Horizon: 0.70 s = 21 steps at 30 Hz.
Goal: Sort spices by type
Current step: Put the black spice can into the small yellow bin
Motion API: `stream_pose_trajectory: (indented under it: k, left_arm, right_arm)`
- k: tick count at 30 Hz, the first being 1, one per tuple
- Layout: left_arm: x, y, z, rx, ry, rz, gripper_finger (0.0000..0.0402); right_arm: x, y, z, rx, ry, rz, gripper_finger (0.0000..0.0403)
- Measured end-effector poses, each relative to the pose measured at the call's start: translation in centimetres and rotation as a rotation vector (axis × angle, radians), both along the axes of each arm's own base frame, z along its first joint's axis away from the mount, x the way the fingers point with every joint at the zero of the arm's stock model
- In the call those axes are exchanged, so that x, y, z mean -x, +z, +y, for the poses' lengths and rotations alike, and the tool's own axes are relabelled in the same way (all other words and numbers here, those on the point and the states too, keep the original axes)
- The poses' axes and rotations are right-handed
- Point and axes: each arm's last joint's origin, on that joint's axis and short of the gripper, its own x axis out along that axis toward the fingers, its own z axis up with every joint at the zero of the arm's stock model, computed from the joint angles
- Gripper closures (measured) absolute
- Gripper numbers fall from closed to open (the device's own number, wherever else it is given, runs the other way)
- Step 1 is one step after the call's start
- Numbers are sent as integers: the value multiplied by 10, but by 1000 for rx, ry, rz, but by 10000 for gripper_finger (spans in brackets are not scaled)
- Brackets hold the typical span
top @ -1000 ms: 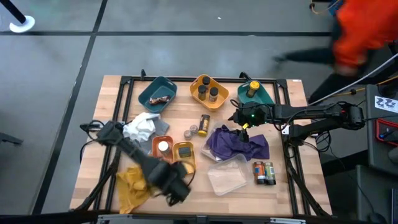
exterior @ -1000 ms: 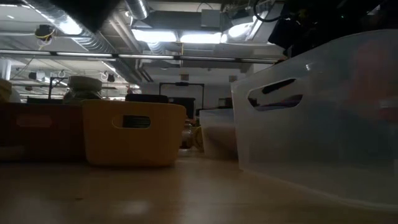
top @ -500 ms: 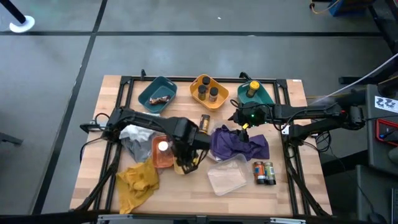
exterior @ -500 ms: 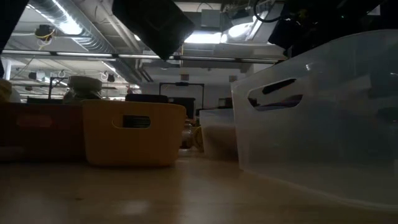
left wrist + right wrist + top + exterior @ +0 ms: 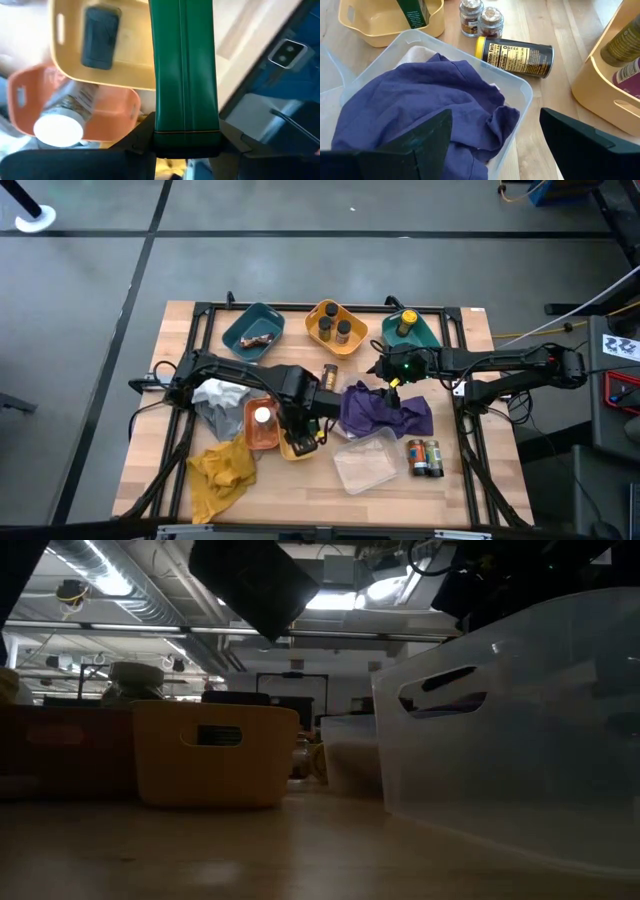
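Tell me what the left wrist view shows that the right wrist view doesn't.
Only the left wrist view shows the left gripper clamped on a green tin and a white-lidded jar in the orange tray. Only the right wrist view shows the purple cloth, a yellow-lidded jar on its side and the open right gripper. Both show the yellow tray and the dark tin lying in it.

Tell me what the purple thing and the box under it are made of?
The purple thing looks like soft cloth: it lies crumpled in folds, matte. The box under it seems to be clear plastic: you can see through its smooth, slightly frosted wall and rounded rim.
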Motion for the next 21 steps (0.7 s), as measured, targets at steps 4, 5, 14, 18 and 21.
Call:
stream_pose_trajectory:
  k: [4,5,14,18,21]
  left_arm:
    - [0,-1,-1,-88,-28,-24,288]
    - [0,-1,-1,-110,-38,-29,288]
    - [-9,0,-4,-148,-113,-154,288]
    - [-10,0,-1,-149,-108,-159,288]
    - [-15,0,1,-154,-110,-213,288]
  right_arm:
    - [0,0,0,0,0,0,102]
    - [0,0,0,0,1,0,102]
    - [-4,6,6,-134,168,-91,102]
    - [-9,15,10,-223,320,-202,102]
    - [-12,24,14,-249,416,-297,102]
